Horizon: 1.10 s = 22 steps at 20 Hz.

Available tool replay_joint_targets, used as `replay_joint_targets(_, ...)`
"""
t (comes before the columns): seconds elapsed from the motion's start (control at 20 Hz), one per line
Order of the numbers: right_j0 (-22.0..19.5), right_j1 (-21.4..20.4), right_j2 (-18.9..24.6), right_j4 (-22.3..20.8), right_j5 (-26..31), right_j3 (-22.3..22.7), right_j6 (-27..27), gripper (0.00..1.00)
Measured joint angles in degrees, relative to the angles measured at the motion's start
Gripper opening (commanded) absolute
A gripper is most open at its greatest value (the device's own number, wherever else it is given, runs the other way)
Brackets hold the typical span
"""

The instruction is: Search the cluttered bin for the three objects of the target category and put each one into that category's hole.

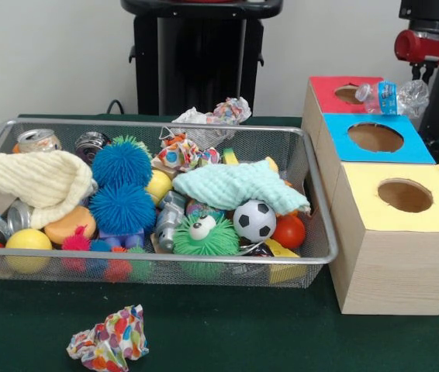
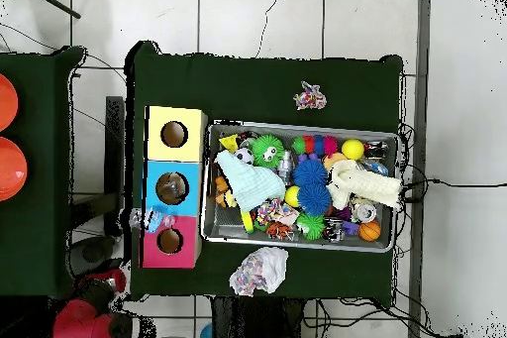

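A crushed plastic bottle [image 1: 392,97] lay on the red box [image 1: 324,93], just beside its hole [image 1: 348,94]. Next along stood the blue box [image 1: 406,147] and yellow box [image 1: 375,232]. Beyond them the wire bin [image 1: 204,262] sat crammed with toys, cans and cloths on the green tabletop [image 1: 227,333].

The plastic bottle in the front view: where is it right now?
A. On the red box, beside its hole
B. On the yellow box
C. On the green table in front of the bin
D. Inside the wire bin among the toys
A: the bottle lies on its side at the edge of the red box, next to the hole, with the blue box just in front.
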Motion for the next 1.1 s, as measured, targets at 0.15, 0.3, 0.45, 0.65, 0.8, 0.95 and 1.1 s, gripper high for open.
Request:
replay_joint_targets(0.15, -0.62, -0.37, 0.68, -0.57, 0.00, 0.01, 0.00, 0.00)
replay_joint_targets(0.3, -1.10, -0.84, 1.22, -1.00, 0.00, 0.01, 0.00, 0.00)
replay_joint_targets(0.45, -1.83, -1.44, 2.11, -1.70, 0.00, 0.01, 0.00, 0.00)
replay_joint_targets(0.65, -2.77, -1.83, 2.99, -2.57, 0.00, 0.01, 0.00, 0.00)
replay_joint_targets(0.8, -3.67, -2.19, 3.76, -3.24, 0.00, 0.01, 0.00, 0.00)
replay_joint_targets(0.95, -5.02, -2.59, 4.72, -4.47, 0.00, 0.01, 0.00, 0.00)
replay_joint_targets(1.1, -5.79, -2.74, 4.91, -5.24, 0.00, 0.01, 0.00, 0.00)
